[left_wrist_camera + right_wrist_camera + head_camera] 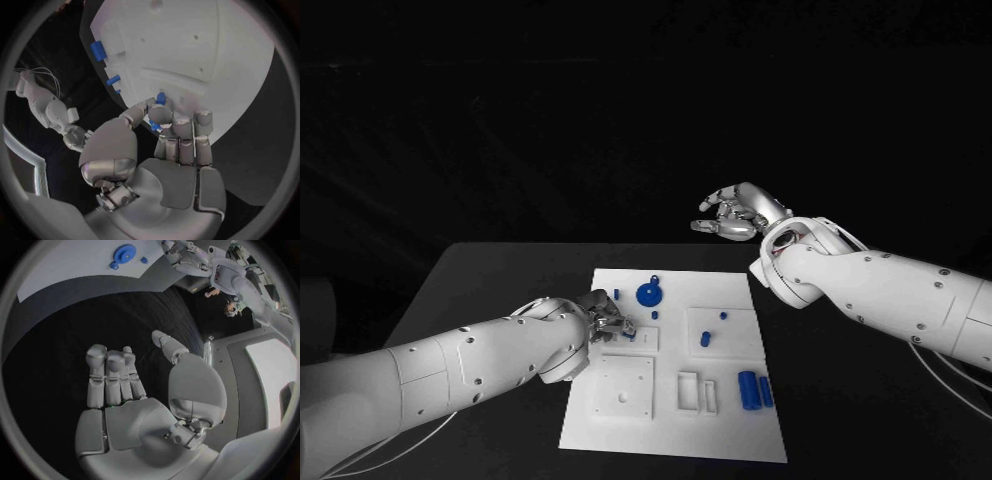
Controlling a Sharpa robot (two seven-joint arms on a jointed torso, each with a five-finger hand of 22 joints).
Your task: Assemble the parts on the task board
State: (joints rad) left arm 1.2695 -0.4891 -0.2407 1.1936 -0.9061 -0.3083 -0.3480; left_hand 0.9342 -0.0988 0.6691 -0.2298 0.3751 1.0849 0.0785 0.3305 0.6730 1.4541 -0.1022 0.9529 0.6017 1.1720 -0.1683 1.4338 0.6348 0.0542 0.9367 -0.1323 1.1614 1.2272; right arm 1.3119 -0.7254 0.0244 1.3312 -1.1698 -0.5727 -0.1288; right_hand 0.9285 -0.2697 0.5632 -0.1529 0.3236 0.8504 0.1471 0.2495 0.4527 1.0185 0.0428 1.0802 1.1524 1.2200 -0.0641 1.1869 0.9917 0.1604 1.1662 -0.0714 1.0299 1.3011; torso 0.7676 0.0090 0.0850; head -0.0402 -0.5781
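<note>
Head view: we see the white task board (678, 365) lying on the black table (488, 280). The left robot hand (599, 320) rests at the board's left edge, its fingers curled. In the left wrist view, this left robot hand (169, 135) pinches a small blue part (155, 126) between its fingertips, just above the board surface; a second small blue piece (161, 98) sits just past the fingers, touching or nearly touching them, we cannot tell which. The right robot hand (733, 212) hangs raised beyond the board's far right corner, well apart from it. In the right wrist view, the right robot hand (125, 385) holds nothing, its fingers extended side by side and the thumb held apart. On the board we note a blue round disc part (651, 294) near the far edge, a small blue peg (705, 339) near the middle, and two blue cylinders (754, 390) lying side by side at the near right.
</note>
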